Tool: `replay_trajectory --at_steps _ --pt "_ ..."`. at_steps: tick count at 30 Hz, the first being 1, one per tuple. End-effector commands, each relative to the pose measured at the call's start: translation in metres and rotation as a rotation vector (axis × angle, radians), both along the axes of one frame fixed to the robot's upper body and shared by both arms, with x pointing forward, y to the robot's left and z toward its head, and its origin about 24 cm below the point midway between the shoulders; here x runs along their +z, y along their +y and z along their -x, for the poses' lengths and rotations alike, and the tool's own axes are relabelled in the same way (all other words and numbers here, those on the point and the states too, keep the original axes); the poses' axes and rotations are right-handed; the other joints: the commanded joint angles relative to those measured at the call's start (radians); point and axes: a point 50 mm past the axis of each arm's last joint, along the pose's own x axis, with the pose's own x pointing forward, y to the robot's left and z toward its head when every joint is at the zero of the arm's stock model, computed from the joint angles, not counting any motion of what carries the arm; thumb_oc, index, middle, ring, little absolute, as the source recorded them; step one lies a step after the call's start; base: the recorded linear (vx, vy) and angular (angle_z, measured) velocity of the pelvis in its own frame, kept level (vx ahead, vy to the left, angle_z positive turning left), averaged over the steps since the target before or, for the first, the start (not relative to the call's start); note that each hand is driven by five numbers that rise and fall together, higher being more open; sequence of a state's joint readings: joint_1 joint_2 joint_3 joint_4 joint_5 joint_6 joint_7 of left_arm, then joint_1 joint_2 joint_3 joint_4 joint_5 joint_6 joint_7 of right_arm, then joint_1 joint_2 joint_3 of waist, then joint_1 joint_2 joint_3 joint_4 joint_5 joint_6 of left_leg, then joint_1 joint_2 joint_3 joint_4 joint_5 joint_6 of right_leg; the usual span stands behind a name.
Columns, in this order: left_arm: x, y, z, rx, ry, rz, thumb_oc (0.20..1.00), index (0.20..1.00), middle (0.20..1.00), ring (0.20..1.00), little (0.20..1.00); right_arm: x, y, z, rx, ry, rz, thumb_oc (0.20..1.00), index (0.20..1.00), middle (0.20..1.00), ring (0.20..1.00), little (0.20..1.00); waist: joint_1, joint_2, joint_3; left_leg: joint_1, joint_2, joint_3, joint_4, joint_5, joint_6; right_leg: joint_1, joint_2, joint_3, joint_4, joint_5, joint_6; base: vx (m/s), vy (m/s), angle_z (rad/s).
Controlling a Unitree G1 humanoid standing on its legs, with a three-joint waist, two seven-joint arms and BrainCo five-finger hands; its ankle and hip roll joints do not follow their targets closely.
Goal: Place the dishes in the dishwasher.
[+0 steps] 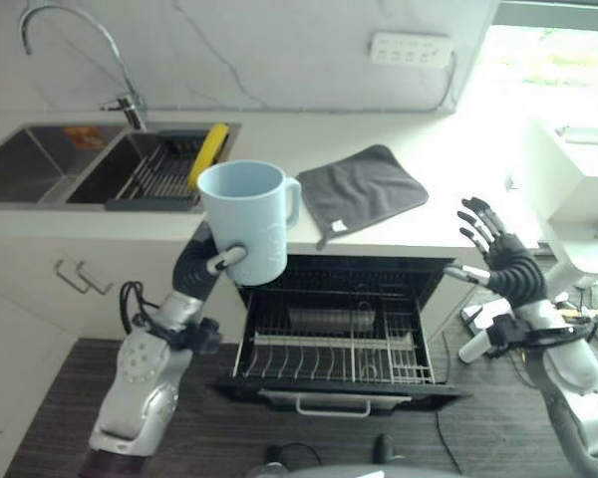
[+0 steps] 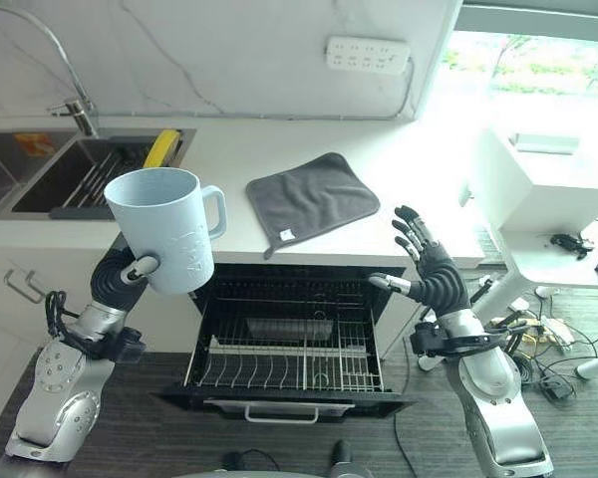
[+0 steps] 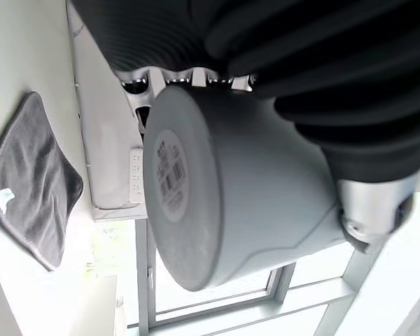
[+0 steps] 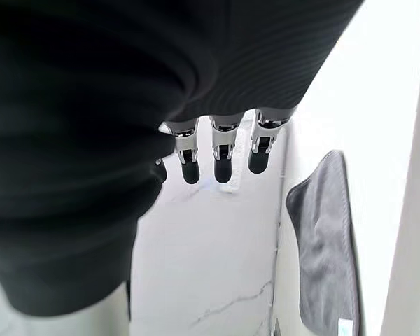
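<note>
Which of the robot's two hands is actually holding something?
The left robot hand: its fingers are curled round a pale blue mug held above the open dishwasher. The right robot hand is spread open and holds nothing.

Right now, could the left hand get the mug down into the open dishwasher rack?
Probably yes: the left hand holds the mug high above the pulled-out rack, nothing between.

A dark grey cloth (image 1: pixel 364 189) lies flat on the white counter (image 1: pixel 279 134), one corner at the front edge. At the far left is a double sink (image 1: pixel 40 164) with a curved tap (image 1: pixel 75 40) behind it; a wire rack (image 1: pixel 164 169) sits in its nearer basin with a yellow thing (image 1: pixel 208 152) on it. A white power strip (image 2: pixel 368 53) is fixed to the marble wall (image 1: pixel 279 50).
</note>
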State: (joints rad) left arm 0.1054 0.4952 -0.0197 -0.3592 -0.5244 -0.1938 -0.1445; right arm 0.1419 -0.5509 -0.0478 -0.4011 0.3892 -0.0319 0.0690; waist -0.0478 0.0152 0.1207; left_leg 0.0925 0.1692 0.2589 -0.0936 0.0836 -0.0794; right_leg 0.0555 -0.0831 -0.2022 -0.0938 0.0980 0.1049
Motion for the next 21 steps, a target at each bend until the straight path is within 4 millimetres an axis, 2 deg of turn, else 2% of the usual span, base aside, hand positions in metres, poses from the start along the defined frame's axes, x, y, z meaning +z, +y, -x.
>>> replay_trajectory --at_steps 1,8,11,18,21 --pt "0.018 0.008 -0.009 0.161 -0.134 -0.046 0.200 0.200 0.200 0.200 0.200 0.017 0.014 -0.008 0.110 -0.060 -0.114 1.000 1.000 1.000 1.000 1.000 -0.005 -0.039 -0.016 0.013 -0.012 0.028 0.006 -0.050 0.001 0.044 -0.053 -0.044 0.007 -0.052 0.047 0.05 -0.219 0.03" --pt "0.010 -0.003 -0.028 0.341 -0.166 -0.170 0.200 0.200 0.200 0.200 0.200 0.024 0.037 -0.022 0.243 -0.030 -0.168 1.000 1.000 1.000 1.000 1.000 -0.016 -0.035 -0.031 0.024 0.013 0.025 0.006 -0.044 -0.018 0.059 -0.035 -0.048 0.007 -0.066 0.031 0.00 -0.084 0.03" --pt "0.006 -0.004 -0.036 0.420 -0.162 -0.167 0.200 0.200 0.200 0.200 0.200 0.025 0.045 -0.026 0.271 -0.031 -0.174 1.000 1.000 1.000 1.000 1.000 -0.016 -0.036 -0.036 0.029 0.014 0.022 0.006 -0.047 -0.020 0.065 -0.033 -0.047 0.007 -0.068 0.028 0.00 -0.025 0.00" --pt "0.001 -0.005 -0.046 0.659 -0.252 -0.281 0.200 0.200 0.200 0.200 0.200 0.028 0.059 -0.032 0.296 -0.033 -0.216 1.000 1.000 1.000 1.000 1.000 -0.019 -0.038 -0.049 0.043 0.008 0.016 0.006 -0.057 -0.018 0.076 -0.033 -0.035 0.007 -0.071 0.028 0.00 0.000 0.00" --pt "-0.003 -0.007 -0.053 0.788 -0.302 -0.323 0.200 0.200 0.200 0.200 0.200 0.029 0.072 -0.038 0.299 -0.009 -0.260 1.000 1.000 1.000 1.000 1.000 -0.020 -0.041 -0.055 0.052 0.005 0.017 0.006 -0.063 -0.016 0.081 -0.035 -0.030 0.007 -0.069 0.031 0.00 0.000 0.00"
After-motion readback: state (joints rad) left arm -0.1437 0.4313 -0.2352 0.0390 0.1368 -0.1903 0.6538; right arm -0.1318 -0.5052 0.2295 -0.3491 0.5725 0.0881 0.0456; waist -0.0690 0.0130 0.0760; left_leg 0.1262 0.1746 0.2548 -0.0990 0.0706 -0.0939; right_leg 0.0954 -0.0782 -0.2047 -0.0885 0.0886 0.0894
